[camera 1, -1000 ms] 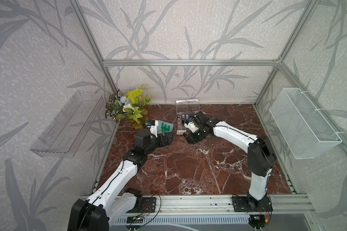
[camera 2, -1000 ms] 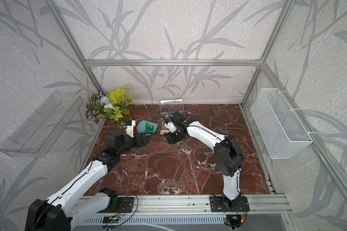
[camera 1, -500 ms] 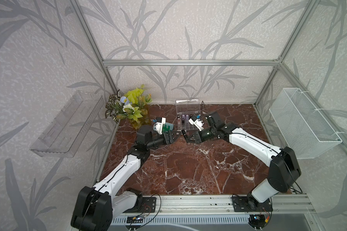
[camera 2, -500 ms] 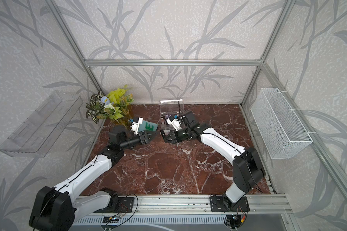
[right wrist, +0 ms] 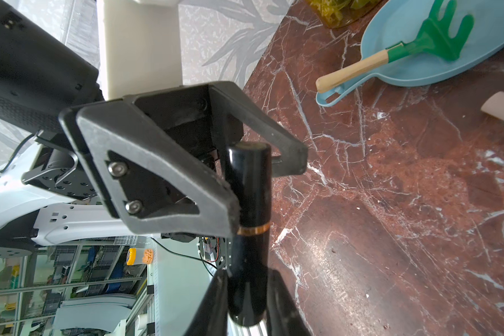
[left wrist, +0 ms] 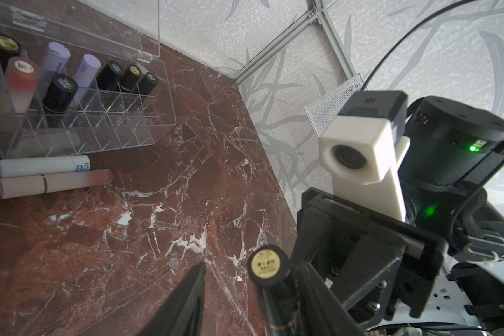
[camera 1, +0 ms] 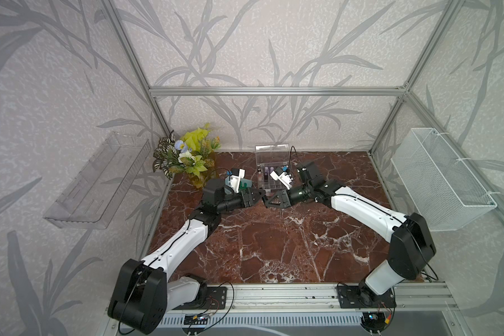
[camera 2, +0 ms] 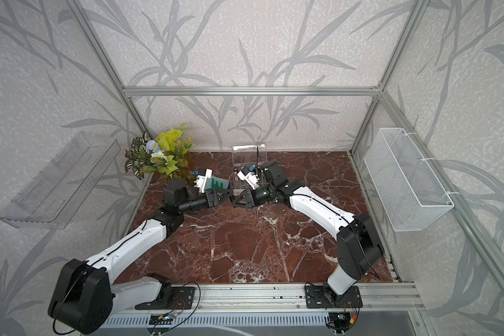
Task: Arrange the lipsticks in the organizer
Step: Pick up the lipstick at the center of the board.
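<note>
The right end effector (right wrist: 246, 276) pinches a black lipstick (right wrist: 248, 189) with a thin gold band, its 2 fingers pressed onto one end of the tube. The tube hangs clear of the desk (left wrist: 128, 232), just in front of the organizer (left wrist: 99, 136).

The left end effector (left wrist: 252, 266) faces the right one tip to tip and straddles the other end of the same lipstick. Its jaws stand partly spread. One finger lies against the tube near the gold band. The left wrist view shows a gap between the other finger and the gold-capped end. Only the right pair of fingers clamps the tube.

The organizer stands at the back of the desk, near the rear wall, with its clear lid (left wrist: 85, 26) raised upright. 8 lipsticks stand upright in its rear cells: 5 black or dark ones, 2 pale lilac tubes (left wrist: 57, 59) and 1 frosted tube (left wrist: 21, 78) with a red core.

2 more lie flat on the desk, side by side and touching, just beside the organizer's front wall. They are a white tube (left wrist: 44, 168) marked B5 and a pale pink tube (left wrist: 41, 187).

Toward the left arm's side, a light blue dish (right wrist: 448, 72) holds a green rake (right wrist: 437, 40) with a wooden handle.
</note>
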Controlling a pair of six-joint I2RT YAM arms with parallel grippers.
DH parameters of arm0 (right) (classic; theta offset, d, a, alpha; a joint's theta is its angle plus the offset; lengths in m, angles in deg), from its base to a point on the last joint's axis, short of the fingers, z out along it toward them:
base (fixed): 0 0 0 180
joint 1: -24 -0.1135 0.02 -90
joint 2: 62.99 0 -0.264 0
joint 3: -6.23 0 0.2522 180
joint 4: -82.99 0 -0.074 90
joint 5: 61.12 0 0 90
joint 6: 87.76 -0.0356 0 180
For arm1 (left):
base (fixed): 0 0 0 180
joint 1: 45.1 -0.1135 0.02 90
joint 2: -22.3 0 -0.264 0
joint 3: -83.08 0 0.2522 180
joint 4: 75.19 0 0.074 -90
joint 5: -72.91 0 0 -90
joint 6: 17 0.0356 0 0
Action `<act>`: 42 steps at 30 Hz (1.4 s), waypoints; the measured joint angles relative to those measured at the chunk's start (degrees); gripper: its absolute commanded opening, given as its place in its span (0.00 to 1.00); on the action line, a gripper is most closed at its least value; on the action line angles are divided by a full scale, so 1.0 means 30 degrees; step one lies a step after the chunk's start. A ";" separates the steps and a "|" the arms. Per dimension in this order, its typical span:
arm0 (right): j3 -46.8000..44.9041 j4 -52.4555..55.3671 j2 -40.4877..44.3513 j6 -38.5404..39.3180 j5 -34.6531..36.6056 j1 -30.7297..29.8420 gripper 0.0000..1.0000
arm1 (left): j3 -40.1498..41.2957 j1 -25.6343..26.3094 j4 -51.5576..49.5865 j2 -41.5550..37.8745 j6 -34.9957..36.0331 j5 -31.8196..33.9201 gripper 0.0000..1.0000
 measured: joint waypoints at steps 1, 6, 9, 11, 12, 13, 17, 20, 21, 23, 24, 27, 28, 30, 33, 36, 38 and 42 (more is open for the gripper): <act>0.0000 0.0000 -0.0015 0.0007 -0.0036 -0.0015 0.18 | -0.0022 0.0000 0.0000 0.0000 -0.0007 -0.0015 0.45; 0.0000 0.0015 -0.0248 0.0036 -0.0240 -0.0058 0.18 | -0.0102 0.0007 0.0036 0.0000 -0.0029 -0.0015 0.36; 0.0000 0.0044 -0.0350 0.0058 -0.0248 -0.0080 0.18 | -0.0109 0.0015 0.0036 0.0000 -0.0007 -0.0007 0.31; 0.0000 0.0051 -0.0379 0.0117 -0.0255 -0.0087 0.18 | -0.0109 0.0044 0.0036 0.0000 -0.0015 -0.0007 0.28; 0.0000 0.0066 -0.0386 0.0138 -0.0270 -0.0087 0.18 | -0.0109 0.0080 0.0029 0.0000 -0.0015 0.0000 0.26; 0.0000 0.0095 -0.0393 0.0189 -0.0248 -0.0095 0.18 | -0.0117 0.0095 0.0036 0.0007 -0.0029 -0.0007 0.25; 0.0000 0.0189 -0.0452 0.0306 -0.0160 -0.0095 0.18 | -0.0138 0.0182 0.0204 0.0066 -0.0073 -0.0138 0.20; 0.0000 0.0372 -0.0452 0.0357 -0.0080 -0.0095 0.18 | -0.0138 0.0284 0.0379 0.0248 -0.0124 -0.0153 0.17; 0.0000 0.0423 -0.0452 0.0401 -0.0044 -0.0095 0.19 | -0.0138 0.0313 0.0444 0.0306 -0.0153 -0.0146 0.16; 0.0000 0.0532 -0.0452 0.0503 0.0000 -0.0095 0.22 | -0.0138 0.0357 0.0539 0.0393 -0.0160 -0.0146 0.16; 0.0000 0.0554 -0.0452 0.0583 0.0051 -0.0087 0.30 | -0.0138 0.0372 0.0517 0.0423 -0.0087 -0.0058 0.15; -0.0095 0.0539 -0.0415 0.0619 0.0423 0.0029 0.67 | -0.0911 0.0721 -0.0874 0.0619 0.1005 0.1268 0.13; -0.0299 0.0379 -0.0299 0.0503 0.0525 0.0124 0.76 | -0.1311 0.0933 -0.1399 0.0838 0.1428 0.1843 0.13; -0.1086 -0.0299 0.0160 -0.0036 0.0605 0.0576 0.84 | -0.2091 0.1188 -0.2084 0.1348 0.2229 0.3016 0.12; -0.2929 -0.2098 0.1195 -0.1610 0.0415 0.2157 0.87 | -0.3075 0.1683 -0.2783 0.2331 0.3249 0.4954 0.13; -0.4481 -0.4102 0.1960 -0.3293 0.0175 0.3818 0.87 | -0.4262 0.2477 -0.3213 0.3643 0.4320 0.7490 0.13; -0.4969 -0.4852 0.2149 -0.4007 0.0124 0.4473 0.87 | -0.4838 0.2987 -0.3162 0.4291 0.4830 0.8582 0.13; -0.5399 -0.6105 0.2266 -0.4998 0.0087 0.4845 0.87 | -0.5719 0.3818 -0.2237 0.5748 0.6120 1.1183 0.13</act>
